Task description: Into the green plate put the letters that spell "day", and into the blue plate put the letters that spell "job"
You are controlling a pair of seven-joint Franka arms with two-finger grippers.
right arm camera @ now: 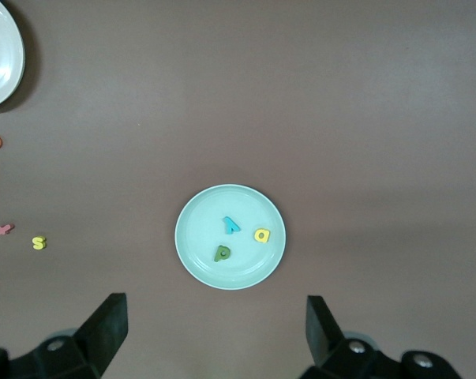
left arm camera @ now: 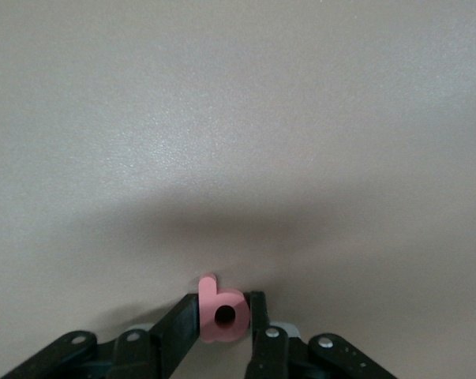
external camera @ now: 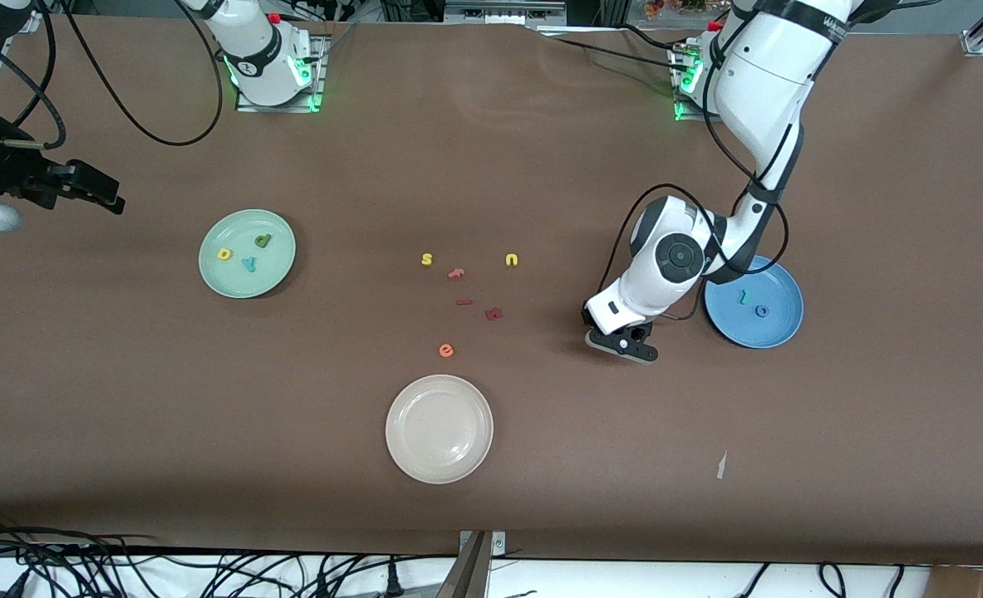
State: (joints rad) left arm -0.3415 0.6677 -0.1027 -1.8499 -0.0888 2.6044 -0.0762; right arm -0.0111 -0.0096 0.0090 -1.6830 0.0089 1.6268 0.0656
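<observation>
My left gripper (external camera: 624,342) is down at the table beside the blue plate (external camera: 778,330), its fingers shut on the pink "b" (left arm camera: 220,312), which still rests on the table. A teal "j" (external camera: 744,296) and a blue "o" (external camera: 762,311) lie in the blue plate. The green plate (external camera: 271,276) holds the yellow letter (external camera: 224,254), the dark green "d" (external camera: 263,241) and the teal "y" (external camera: 249,264). My right gripper (external camera: 102,195) waits open, high up at the right arm's end of the table, and sees the green plate (right arm camera: 196,251) below it.
A yellow "s" (external camera: 426,259), a yellow "u" (external camera: 512,260), an orange "e" (external camera: 446,350) and dark red pieces (external camera: 493,314) lie mid-table. A cream-white plate (external camera: 439,428) sits nearer the front camera. A small white scrap (external camera: 721,467) lies near the front edge.
</observation>
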